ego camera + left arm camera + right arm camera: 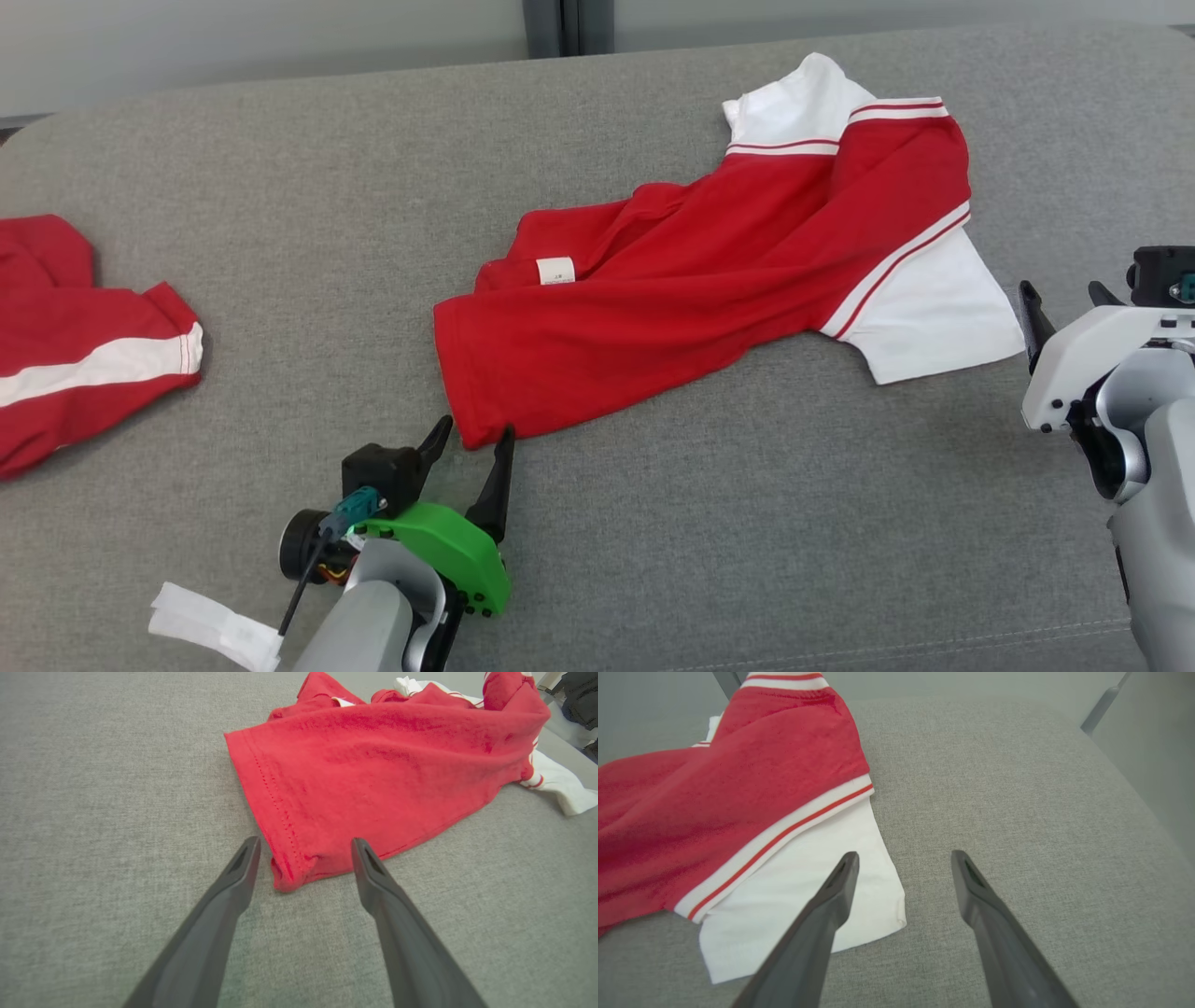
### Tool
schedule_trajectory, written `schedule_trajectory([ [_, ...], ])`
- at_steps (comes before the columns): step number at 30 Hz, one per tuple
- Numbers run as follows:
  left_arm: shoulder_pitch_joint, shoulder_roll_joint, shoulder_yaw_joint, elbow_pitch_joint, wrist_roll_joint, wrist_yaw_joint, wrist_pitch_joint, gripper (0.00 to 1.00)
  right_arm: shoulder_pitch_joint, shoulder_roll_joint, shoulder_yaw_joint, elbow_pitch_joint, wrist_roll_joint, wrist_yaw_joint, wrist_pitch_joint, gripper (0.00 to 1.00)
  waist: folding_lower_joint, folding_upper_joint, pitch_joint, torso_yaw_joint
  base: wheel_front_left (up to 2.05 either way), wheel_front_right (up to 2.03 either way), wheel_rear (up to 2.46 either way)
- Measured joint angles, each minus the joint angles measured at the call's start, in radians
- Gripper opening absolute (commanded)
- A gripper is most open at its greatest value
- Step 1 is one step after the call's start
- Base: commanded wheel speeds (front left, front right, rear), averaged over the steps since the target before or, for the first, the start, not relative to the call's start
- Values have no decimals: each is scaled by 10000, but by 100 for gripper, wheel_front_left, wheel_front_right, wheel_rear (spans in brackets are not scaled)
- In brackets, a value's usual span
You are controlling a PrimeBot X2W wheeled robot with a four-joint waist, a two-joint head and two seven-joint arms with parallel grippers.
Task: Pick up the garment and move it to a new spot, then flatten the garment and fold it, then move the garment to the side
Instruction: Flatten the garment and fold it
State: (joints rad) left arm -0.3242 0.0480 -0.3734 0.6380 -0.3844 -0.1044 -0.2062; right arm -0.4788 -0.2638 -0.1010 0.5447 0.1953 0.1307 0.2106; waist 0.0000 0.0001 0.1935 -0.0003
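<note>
— At the near edge, what is the left gripper point(476, 427) doing?
— Hovering, fingers spread wide around the garment point(709, 271)'s red hem corner, gripping nothing.
— And the right gripper point(1060, 289)?
— Gaping wide too, empty, just beside the white end. Beyond both, the garment is lying crumpled on the grey cushion point(280, 187).

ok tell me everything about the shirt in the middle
The shirt is red knit with white sleeves edged in red-and-white stripes and a small white label. It lies crumpled, partly folded over itself, on the grey cushion. Its near hem corner sits between the open fingers of the left gripper, not yet pinched.
</note>
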Motion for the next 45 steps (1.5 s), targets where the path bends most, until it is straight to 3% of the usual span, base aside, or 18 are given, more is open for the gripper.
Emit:
schedule_trajectory([
  [7, -897, -4, -792, 698, -688, 516, -192, 100, -895, -90, 194, 1852, -121, 0, 192, 100, 0, 0, 911, 238, 0, 0, 0],
  [13, -1080, -12, -1127, 815, -993, 566, -418, 100, -1080, -128, 276, 2529, 12, 0, 180, 100, 0, 0, 1127, 455, 0, 0, 0],
  [15, -1109, -10, -1214, 855, -1066, 564, -445, 44, -1091, -109, 322, 2685, 140, -6, 221, 100, 0, 0, 1139, 495, 0, 0, 0],
  [16, -1119, -6, -1262, 882, -1120, 562, -470, 27, -1109, -88, 410, 2732, 226, -38, 278, 100, 0, 0, 1133, 501, 0, 0, 0],
  [17, -1123, -4, -1290, 907, -1164, 562, -477, 0, -1122, -54, 479, 2771, 422, -67, 303, 82, 0, -1, 1127, 498, 0, 0, 0],
  [18, -1126, -2, -1335, 940, -1185, 550, -500, 0, -1127, -15, 537, 2796, 646, -73, 357, 36, 0, -1, 1122, 487, 0, 0, 0],
  [19, -1127, -2, -1375, 974, -1244, 523, -502, 0, -1136, -8, 642, 2803, 777, -79, 389, 0, 0, -1, 1120, 476, 0, 0, 0],
  [30, -1294, 6, -1327, 798, -1534, 483, -548, 0, -911, -48, 1093, 2286, 2094, -27, -608, 0, 0, 0, 902, 360, 0, 0, 0],
  [35, -1171, 4, -769, -253, -1628, 414, -564, 0, -657, 56, 991, 802, 3590, -12, -1095, 0, 0, 0, 607, 328, 0, 0, 0],
  [45, -792, 56, 324, -2819, -2500, 2, -502, 0, 268, -460, 520, -2926, 4272, -2, -1243, 0, 0, 0, -68, 83, 0, 0, 0],
])
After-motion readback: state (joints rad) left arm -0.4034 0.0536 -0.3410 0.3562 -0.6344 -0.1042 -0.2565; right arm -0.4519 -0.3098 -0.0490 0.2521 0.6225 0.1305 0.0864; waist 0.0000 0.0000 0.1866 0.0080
